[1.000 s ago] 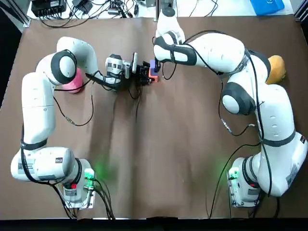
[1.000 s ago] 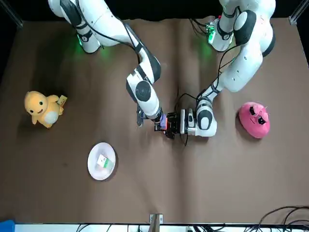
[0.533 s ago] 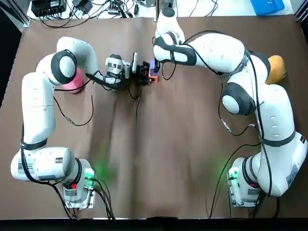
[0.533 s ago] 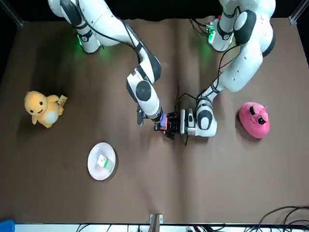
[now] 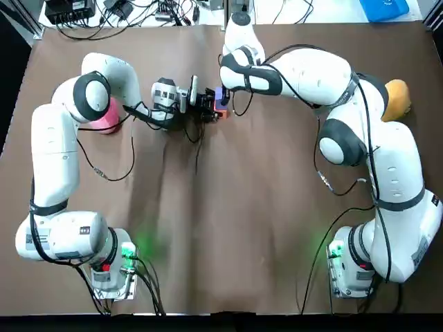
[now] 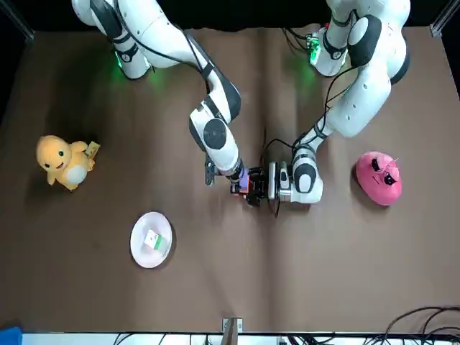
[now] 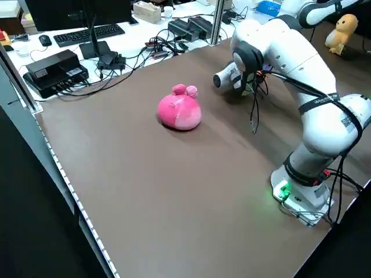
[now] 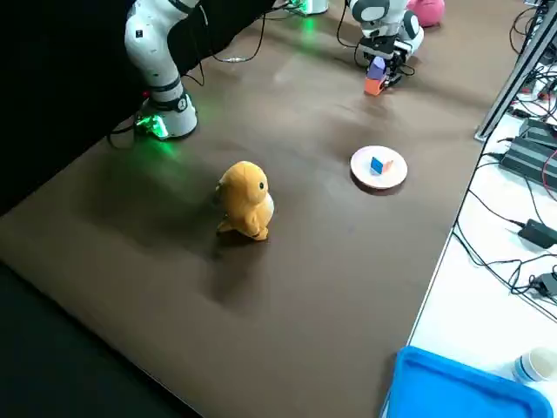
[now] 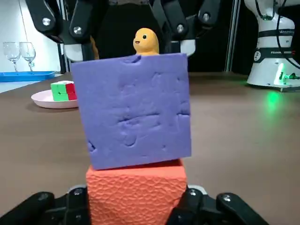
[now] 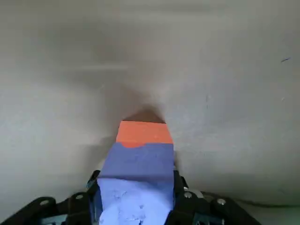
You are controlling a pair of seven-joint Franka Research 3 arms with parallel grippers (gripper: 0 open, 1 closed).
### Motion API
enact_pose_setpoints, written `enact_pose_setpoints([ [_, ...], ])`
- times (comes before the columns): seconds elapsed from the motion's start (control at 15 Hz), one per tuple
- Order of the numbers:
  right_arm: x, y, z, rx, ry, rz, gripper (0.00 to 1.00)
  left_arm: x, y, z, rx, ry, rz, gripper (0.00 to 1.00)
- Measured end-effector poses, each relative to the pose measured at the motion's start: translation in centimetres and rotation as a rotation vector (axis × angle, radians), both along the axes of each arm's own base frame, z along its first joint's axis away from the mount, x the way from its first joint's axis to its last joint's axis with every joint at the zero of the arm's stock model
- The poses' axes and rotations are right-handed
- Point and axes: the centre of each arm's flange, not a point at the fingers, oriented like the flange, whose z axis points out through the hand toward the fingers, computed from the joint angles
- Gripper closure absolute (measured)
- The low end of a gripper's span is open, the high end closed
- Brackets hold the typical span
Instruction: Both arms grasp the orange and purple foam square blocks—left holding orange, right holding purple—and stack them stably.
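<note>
Left gripper [image 9: 136, 208], lying low and reaching sideways over the far middle of the brown table [image 5: 228, 207], pinches the orange foam square block [image 9: 136, 190] between its fingers. Directly on that block, touching its upper face and sitting slightly askew, is the purple foam square block [image 9: 136, 122]. Right gripper [image 10: 136, 201] points down from above, its fingers pressed against the purple block's sides.
</note>
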Motion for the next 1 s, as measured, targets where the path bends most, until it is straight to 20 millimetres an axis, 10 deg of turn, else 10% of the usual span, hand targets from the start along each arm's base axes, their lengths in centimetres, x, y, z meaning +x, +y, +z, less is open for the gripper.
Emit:
enact_pose_setpoints([
  [0.67, 0.02, -0.01, -0.1, 0.0, 0.0, -0.002, 0.4, 0.0, 0.0, 0.0, 0.0, 0.0, 0.0, 0.41],
  [1.0, -0.03, -0.08, -0.72, -0.006, 0.007, -0.003, 0.16, 0.0, 0.0, 0.0, 0.0, 0.0, 0.0, 0.41],
])
